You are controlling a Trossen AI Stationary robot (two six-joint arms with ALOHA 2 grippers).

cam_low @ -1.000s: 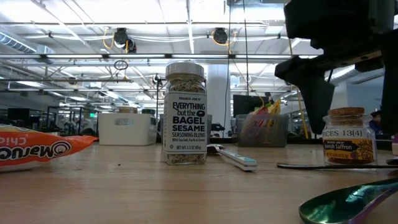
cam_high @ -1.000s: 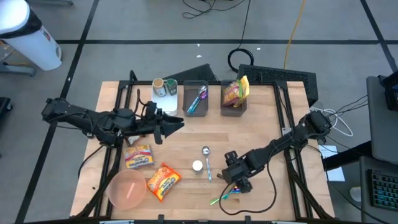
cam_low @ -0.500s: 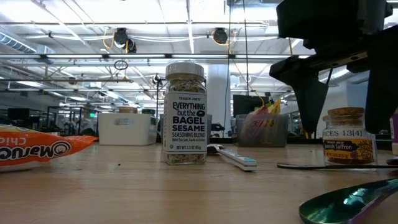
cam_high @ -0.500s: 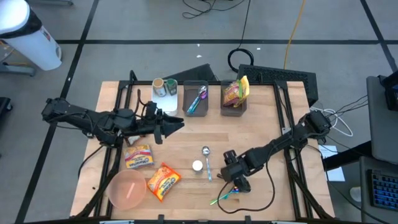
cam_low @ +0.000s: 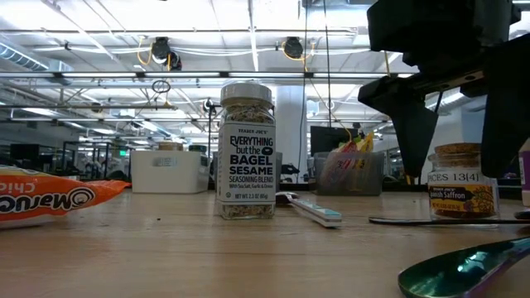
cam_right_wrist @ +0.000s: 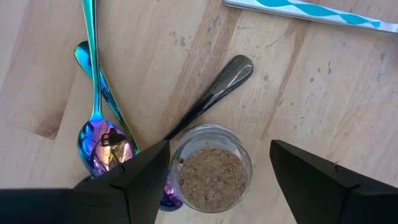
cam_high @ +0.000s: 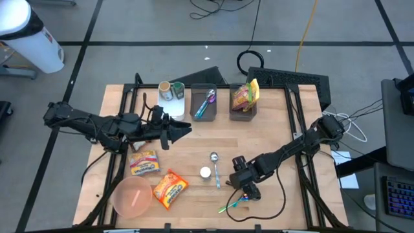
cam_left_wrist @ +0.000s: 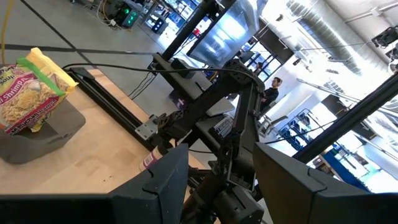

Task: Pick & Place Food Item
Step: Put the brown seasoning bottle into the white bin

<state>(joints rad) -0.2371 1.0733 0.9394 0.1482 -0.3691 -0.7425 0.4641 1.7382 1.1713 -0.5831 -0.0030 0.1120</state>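
Note:
A small cork-topped saffron jar (cam_low: pixel 464 184) stands upright on its base on the wooden table near the front right. My right gripper (cam_low: pixel 460 136) points steeply down over it, open. One finger stands on either side of the jar (cam_right_wrist: pixel 211 169), and I see no touch. In the high view the right gripper (cam_high: pixel 246 189) hides the jar. My left gripper (cam_high: pixel 184 127) hangs level above the table's left middle, open with nothing between its fingers.
Iridescent spoons (cam_right_wrist: pixel 99 134) and a black spoon handle (cam_right_wrist: pixel 211 90) lie right beside the saffron jar. A bagel seasoning jar (cam_high: pixel 205 173), a spoon (cam_high: pixel 214 158), two ramen packs (cam_high: pixel 169 188) and a pink bowl (cam_high: pixel 132 197) sit front left. Bins (cam_high: pixel 243 103) line the far edge.
My right gripper's fingers have drawn somewhat closer together around the saffron jar, which stays standing on the table.

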